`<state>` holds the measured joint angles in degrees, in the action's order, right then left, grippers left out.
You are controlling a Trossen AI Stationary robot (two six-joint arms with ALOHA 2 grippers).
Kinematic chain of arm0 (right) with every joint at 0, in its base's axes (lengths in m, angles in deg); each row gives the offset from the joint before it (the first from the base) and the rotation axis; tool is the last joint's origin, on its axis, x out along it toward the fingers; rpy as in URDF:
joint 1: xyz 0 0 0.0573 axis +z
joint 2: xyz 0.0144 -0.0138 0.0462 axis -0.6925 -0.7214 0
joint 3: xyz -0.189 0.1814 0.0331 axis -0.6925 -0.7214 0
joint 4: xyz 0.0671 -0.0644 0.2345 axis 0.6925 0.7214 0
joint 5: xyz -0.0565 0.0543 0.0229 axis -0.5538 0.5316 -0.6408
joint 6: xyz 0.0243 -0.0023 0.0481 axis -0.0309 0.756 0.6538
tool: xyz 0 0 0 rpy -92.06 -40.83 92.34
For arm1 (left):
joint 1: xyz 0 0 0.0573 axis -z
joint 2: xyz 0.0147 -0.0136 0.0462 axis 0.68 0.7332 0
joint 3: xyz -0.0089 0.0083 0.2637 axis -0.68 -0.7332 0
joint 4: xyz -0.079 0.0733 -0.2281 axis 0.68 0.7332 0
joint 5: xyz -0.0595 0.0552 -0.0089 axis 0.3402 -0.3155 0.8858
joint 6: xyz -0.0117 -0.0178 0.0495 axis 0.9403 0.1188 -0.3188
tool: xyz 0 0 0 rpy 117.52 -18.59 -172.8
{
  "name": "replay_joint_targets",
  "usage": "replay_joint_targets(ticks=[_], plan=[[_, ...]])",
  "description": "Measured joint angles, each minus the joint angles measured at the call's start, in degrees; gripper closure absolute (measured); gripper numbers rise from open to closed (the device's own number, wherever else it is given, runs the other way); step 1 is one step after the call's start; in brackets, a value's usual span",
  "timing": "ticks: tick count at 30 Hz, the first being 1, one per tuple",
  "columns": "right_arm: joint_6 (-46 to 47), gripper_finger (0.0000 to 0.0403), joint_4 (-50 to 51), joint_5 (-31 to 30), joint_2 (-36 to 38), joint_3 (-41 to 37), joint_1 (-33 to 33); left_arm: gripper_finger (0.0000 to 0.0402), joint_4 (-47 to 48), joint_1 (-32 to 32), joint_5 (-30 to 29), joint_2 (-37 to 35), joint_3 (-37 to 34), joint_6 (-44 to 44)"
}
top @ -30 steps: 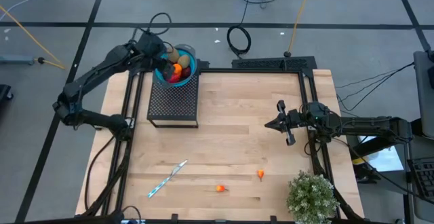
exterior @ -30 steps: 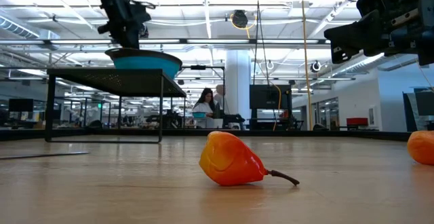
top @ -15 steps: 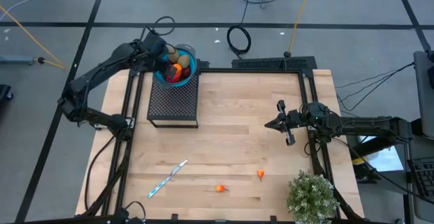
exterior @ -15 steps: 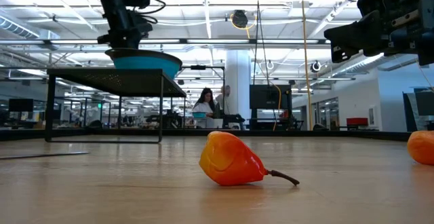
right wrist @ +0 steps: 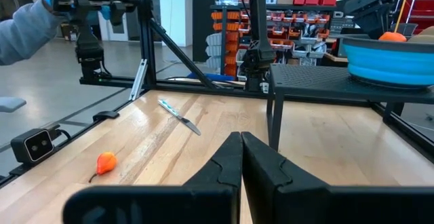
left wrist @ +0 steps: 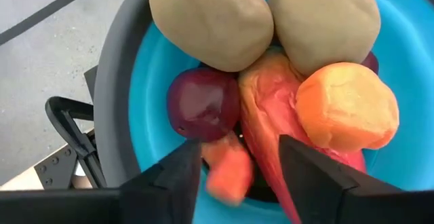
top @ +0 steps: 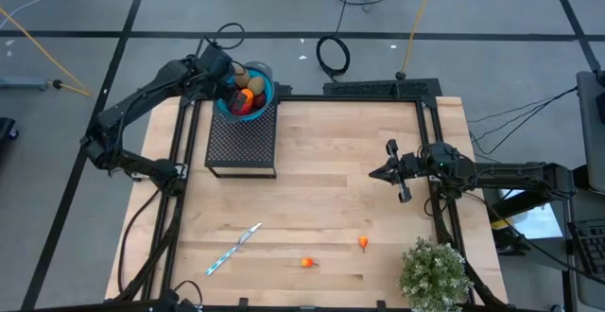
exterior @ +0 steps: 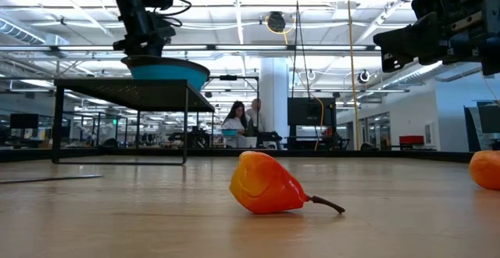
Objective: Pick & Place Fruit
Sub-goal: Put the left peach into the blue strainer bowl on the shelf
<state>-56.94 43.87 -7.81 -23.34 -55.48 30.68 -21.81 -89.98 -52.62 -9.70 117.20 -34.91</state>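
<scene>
A light wooden table (top: 321, 161) framed by black rails is seen from above on a grey floor marked with dark lines. A black perforated stand (top: 242, 142) sits at the upper left of the tabletop, and a blue bowl (top: 267, 91) rests at its far end. The bowl is filled with fruit (left wrist: 271, 68): two tan ovals, a dark red round piece, an orange one and a long red-orange one.

The left gripper (left wrist: 237, 176) is held just above the bowl with its fingers parted, and a small orange piece is seen between them; whether it is touched cannot be told. The right gripper (top: 373, 173) is held at the centre right of the high view, above bare wood, its fingers pressed together on nothing.

Two small orange fruits (top: 307, 263) lie near the bottom edge, well apart from the bowl, with a thin silver-blue knife (top: 233, 249) to their left and a bushy green plant (top: 435, 272) at the lower right corner. The middle of the table is left open.

Beyond the table, a wide hall with ceiling lights and people (exterior: 238, 121) at desks is seen in the low view. A grey sleeve is cut off at the upper left of the right wrist view.
</scene>
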Motion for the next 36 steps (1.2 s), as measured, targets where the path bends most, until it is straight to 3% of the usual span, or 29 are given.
replay_joint_targets(ticks=[7,16,19,24,31,36], plan=[[2.1,0.0403,0.0,0.1,0.0,0.0,0.0,0.0150,0.0,0.0,2.0,-1.7,0.0,1.0],[7.4,0.0403,0.8,2.6,0.0,0.0,0.1,0.0140,0.0,4.7,3.6,-10.0,0.0,4.2],[7.9,0.0403,1.4,5.7,0.0,0.0,0.6,0.0140,0.0,9.1,3.6,-12.9,0.0,4.5],[9.7,0.0403,1.5,6.1,0.0,0.0,3.5,0.0140,0.0,18.5,3.6,-16.1,0.0,5.0],[9.2,0.0403,1.5,0.5,0.0,0.0,8.3,0.0140,0.0,34.5,3.5,-16.4,0.0,5.8],[9.0,0.0403,1.5,0.0,0.0,0.0,10.2,0.0140,-1.9,47.1,2.7,-13.6,0.0,5.7]])
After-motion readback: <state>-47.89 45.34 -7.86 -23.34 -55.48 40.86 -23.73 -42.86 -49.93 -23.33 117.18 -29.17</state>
